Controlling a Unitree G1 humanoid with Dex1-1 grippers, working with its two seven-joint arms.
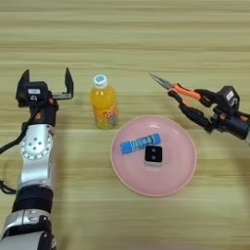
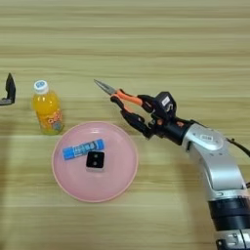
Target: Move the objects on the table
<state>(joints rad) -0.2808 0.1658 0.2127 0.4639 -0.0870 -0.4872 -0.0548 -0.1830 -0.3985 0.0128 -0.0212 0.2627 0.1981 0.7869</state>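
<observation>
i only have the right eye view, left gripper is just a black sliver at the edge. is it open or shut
Observer: Open. The left eye view shows the whole left gripper, its two fingers spread wide with only bare table between them.
Operator: ok, right gripper has the pliers on my side. how near is the left one to the bottle
Observer: It stands left of the juice bottle and apart from it. The nearer finger is beside the cap, not touching.
</observation>
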